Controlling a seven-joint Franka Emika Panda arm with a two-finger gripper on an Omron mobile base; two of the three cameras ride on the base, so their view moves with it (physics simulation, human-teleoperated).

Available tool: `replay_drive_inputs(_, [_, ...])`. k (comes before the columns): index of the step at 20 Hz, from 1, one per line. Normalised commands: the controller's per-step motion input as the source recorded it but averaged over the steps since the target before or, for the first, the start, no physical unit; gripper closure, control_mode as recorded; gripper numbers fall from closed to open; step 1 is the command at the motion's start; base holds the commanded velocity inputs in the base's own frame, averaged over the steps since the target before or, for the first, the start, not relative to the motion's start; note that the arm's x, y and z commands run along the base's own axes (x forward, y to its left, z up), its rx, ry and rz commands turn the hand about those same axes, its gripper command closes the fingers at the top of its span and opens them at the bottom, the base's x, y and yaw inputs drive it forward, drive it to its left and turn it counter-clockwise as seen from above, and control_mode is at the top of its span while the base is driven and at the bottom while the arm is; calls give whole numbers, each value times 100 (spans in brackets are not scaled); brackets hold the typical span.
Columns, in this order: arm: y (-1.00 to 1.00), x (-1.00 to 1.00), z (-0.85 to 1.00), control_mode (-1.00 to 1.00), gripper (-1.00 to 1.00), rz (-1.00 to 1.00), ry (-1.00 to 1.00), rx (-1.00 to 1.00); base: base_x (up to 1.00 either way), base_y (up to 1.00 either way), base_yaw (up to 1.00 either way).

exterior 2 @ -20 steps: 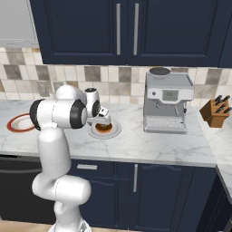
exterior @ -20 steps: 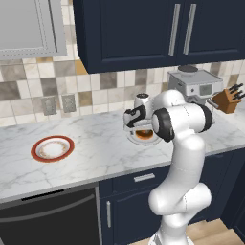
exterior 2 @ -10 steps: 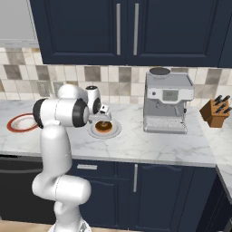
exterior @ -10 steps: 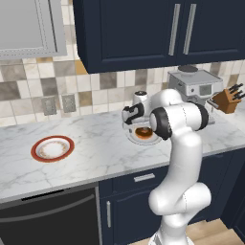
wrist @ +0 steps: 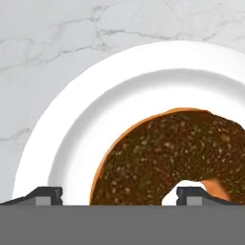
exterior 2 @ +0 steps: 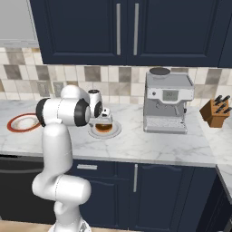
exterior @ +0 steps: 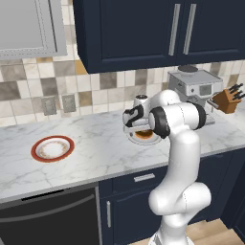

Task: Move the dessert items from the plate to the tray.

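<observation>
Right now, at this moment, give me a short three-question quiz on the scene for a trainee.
1. True or false: the donut lies on the white plate.
2. Which appliance stands between that plate and the knife block?
3. The end effector hangs over the donut with its jaws: A open, B shut.

Key: 1 true. 2 the coffee machine. 3 A.

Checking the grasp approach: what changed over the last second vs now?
The claw has come lower over the white plate and now straddles the left edge of the chocolate-topped doughnut. Its fingers look open, one on each side, with no grip visible yet. The doughnut, the plate, the red-rimmed plate and the coffee machine stayed where they were.
</observation>
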Motion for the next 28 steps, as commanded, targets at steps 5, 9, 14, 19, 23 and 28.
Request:
replay_drive_inputs(5, [0,0,-1,-100,100,4,0,0,0,0,0])
replay_drive_inputs(9, [1,0,0,-100,100,0,0,0,0,0,0])
replay_drive_inputs(14, [2,-5,32,-100,100,-2,-7,-2,0,0,0])
replay_drive_inputs(19, [1,-26,27,-100,100,0,-27,-1,0,0,0])
replay_drive_inputs(23, [7,-54,52,-100,100,0,-39,0,0,0,0])
replay_drive_inputs(28, [6,-86,56,-100,100,0,-25,0,0,0,0])
